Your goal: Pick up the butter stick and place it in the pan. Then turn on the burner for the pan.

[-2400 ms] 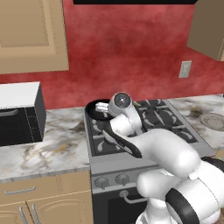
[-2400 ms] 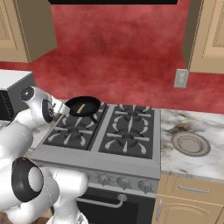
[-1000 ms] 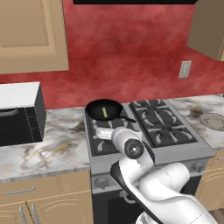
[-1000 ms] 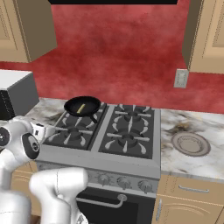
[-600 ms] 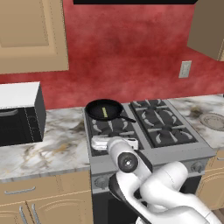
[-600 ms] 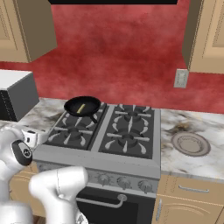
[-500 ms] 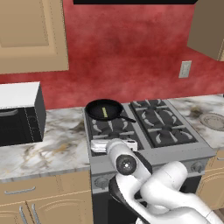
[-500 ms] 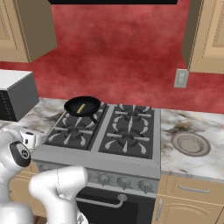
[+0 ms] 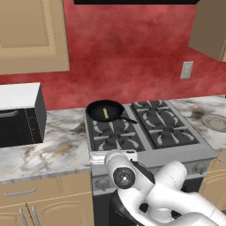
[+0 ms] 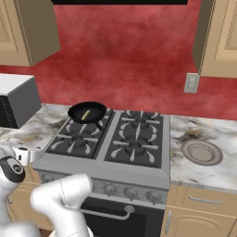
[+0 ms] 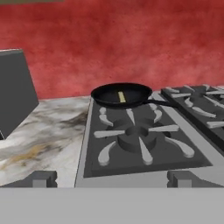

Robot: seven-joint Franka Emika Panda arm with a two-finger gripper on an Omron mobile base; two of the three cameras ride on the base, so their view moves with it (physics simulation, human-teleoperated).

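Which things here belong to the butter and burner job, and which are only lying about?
Job:
- butter stick, lying in the pan
- pan, on the back left burner
- stove knobs
- gripper, open

Lying about:
- microwave
- plate
- wall outlet

Home kitchen, rendered. Four-burner gas stove (image 10: 113,139) with grey grates and front knobs, oven door handle below. Marble-patterned counter (image 9: 53,150) either side. Tan wood cabinets (image 9: 31,35) above and below. Red wall (image 10: 125,55) with an outlet (image 10: 190,83). Microwave (image 9: 17,114) on the counter left of the stove; black frying pan (image 9: 105,111) on the rear left burner.
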